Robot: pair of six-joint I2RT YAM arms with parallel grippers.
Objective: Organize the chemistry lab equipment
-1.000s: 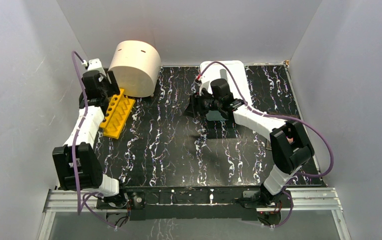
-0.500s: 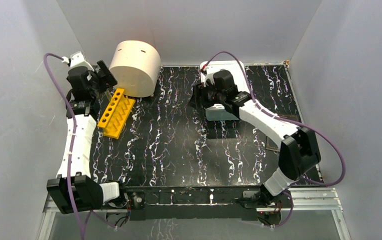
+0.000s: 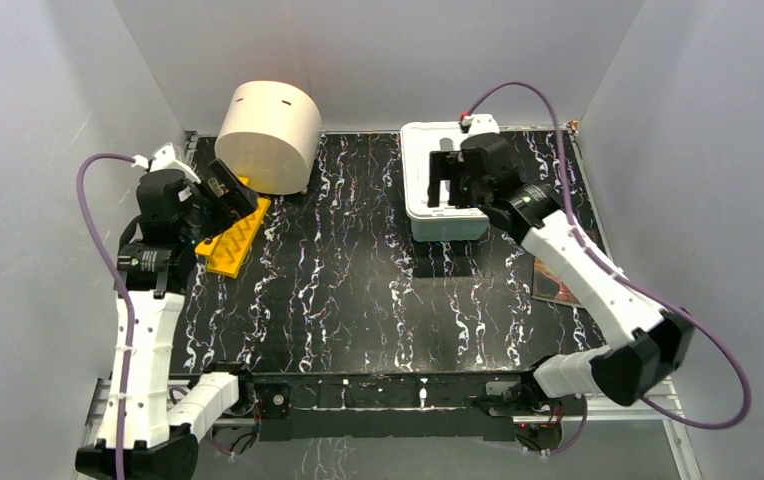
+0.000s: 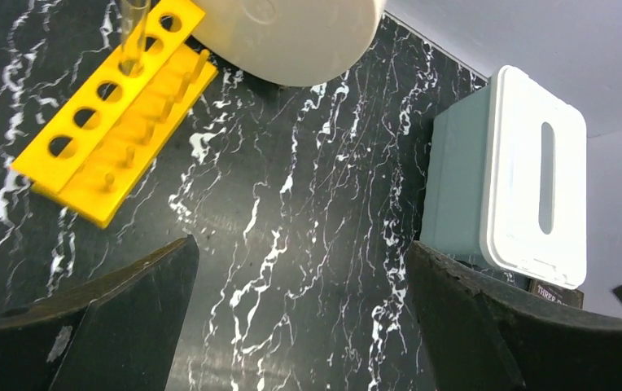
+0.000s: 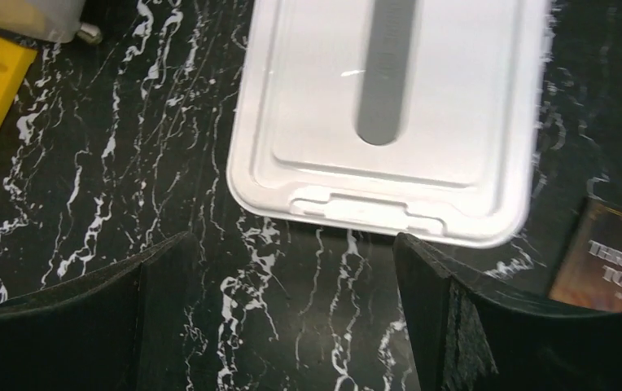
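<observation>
Left gripper [image 4: 300, 248] and right gripper [image 5: 291, 240] both spread wide, empty; yellow plastic holed rack [image 4: 141, 122] lies far-left just beside big cream cylinder [image 4: 291, 32], so the next pick probably wants a square, slow descent avoiding its standing clear tube [image 4: 133, 32].

Black table [image 3: 358, 290] with white streaks like marble. At the back left, a big cream cylinder [image 3: 268, 130] with two small slits on top. At the back, right of the middle, a grey-green box [image 4: 454, 187] shut with a white lid [image 4: 527, 163], one long slot in it. Near the box, by the right edge, a dark-covered book [image 3: 550, 280] lying flat. Pale walls [image 3: 378, 60] all around.
</observation>
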